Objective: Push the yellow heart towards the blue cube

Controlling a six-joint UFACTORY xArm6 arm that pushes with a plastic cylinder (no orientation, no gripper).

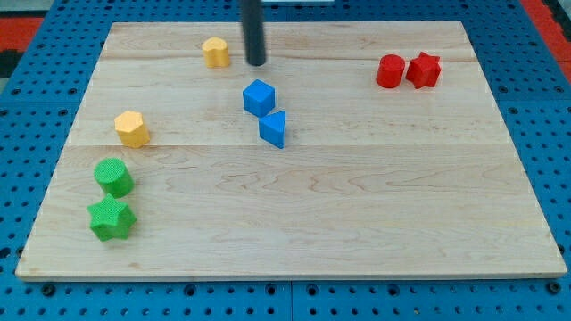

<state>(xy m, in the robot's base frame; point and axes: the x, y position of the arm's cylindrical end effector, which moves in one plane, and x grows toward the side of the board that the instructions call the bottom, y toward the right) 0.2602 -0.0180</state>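
Note:
The yellow heart (215, 52) lies near the view's top, left of centre. The blue cube (259, 97) lies below and to the right of it. My tip (257, 63) stands just right of the yellow heart, with a small gap, and above the blue cube. A blue triangular block (274, 128) sits just below the cube, touching or nearly touching it.
A yellow hexagonal block (132, 128) lies at the left. A green cylinder (113, 176) and a green star (111, 218) lie at the lower left. A red cylinder (390, 70) and a red star (424, 69) sit together at the upper right. The wooden board (357, 223) ends on a blue pegboard.

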